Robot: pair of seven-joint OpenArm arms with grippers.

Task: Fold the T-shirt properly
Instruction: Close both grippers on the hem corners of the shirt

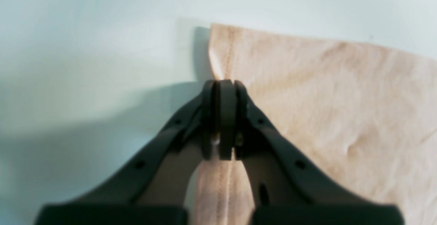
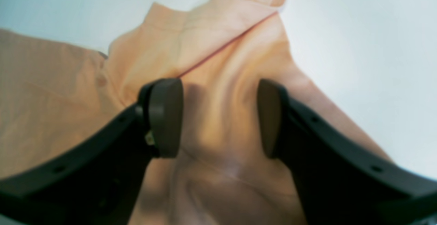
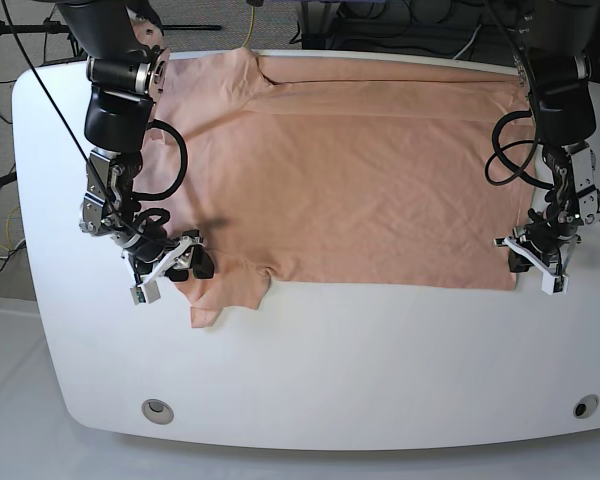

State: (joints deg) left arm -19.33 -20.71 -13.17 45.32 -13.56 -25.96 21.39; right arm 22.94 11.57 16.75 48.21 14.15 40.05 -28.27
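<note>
Near edge of table [image 3: 320, 385], bare surface with a round cap [image 3: 157, 411] on base view's left and another cap [image 3: 586, 407] on its right. Beyond it lies the shirt [image 3: 360, 200], spread wide between the two arms, reaching back to the table's far side.

Step in hand looks like getting the edges gripped for a fold; shirt reads as early to partway folded. A far band [image 3: 400, 98] of cloth lies doubled along the far side. Near edge runs fairly straight, except at base view's left, where a small flap [image 3: 230, 288] sticks out toward the near side, creased.

Left tool [image 1: 223, 85], at the near right corner in base view: jaws together, grasping the shirt's seamed edge just in from the corner. Cloth runs beside and under it.

Right tool [image 2: 220, 119], at the near left part: jaws apart, released, shirt under and between the tips, nothing pinched. Whether the tips touch cloth, cannot tell.

Next move probably calls for the right tool to settle on a good spot by the flap and close on it, then both carry the near edge over together. Gripping the loose creases there could skew the fold; flap likely needs tucking in.
</note>
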